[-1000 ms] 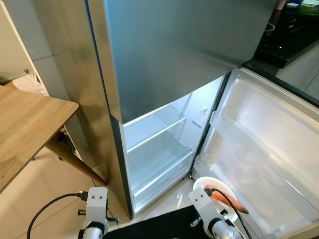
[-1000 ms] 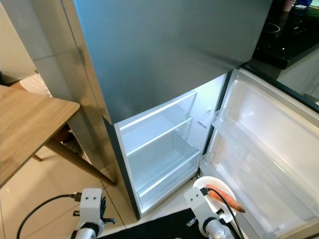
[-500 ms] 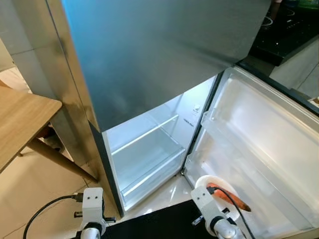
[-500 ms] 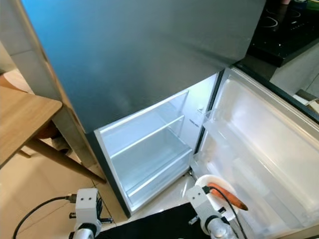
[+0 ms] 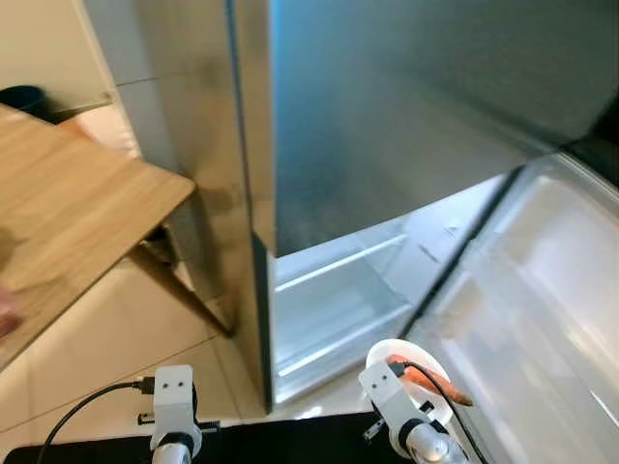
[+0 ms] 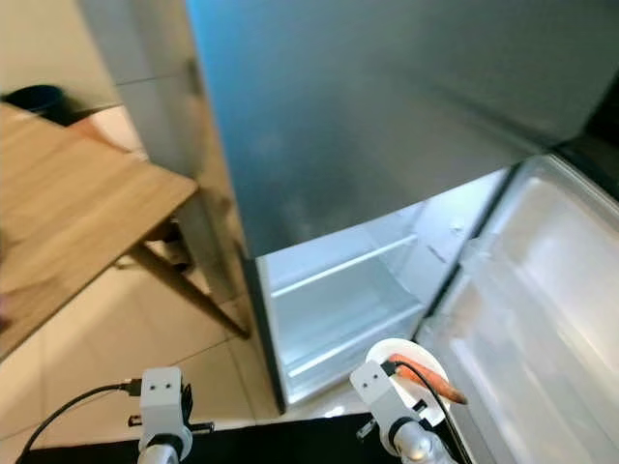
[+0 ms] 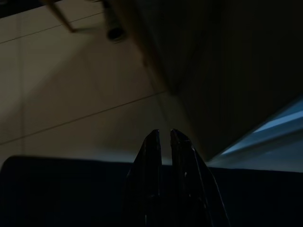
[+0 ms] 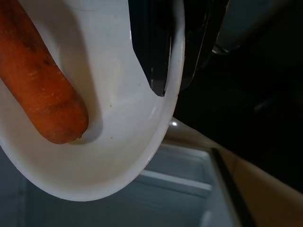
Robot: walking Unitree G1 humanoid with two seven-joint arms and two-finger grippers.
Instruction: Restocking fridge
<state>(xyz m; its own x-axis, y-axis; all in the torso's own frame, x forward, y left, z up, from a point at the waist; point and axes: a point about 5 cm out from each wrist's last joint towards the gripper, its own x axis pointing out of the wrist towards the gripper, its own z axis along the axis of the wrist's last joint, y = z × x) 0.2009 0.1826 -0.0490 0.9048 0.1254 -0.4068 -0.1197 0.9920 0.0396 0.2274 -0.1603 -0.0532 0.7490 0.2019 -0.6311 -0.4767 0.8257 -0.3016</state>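
Observation:
A steel fridge (image 5: 387,126) stands before me with its lower door (image 5: 542,319) swung open to the right, showing lit white shelves (image 5: 338,280). My right gripper (image 8: 171,87) is shut on the rim of a white plate (image 8: 118,142). An orange carrot (image 8: 40,94) lies on that plate; plate (image 5: 387,356) and carrot (image 5: 435,384) also appear low in the left eye view, in front of the open compartment. My left gripper (image 7: 162,137) hangs low over the floor with its fingers together and nothing in them.
A wooden table (image 5: 68,242) stands at the left, one slanted leg (image 5: 184,295) near the fridge's side. Beige floor tiles (image 5: 106,358) lie between table and fridge. The open door blocks the right side.
The whole view has swung, so the table now fills more of the left and the fridge sits further right. The plate with the carrot stays in my right gripper.

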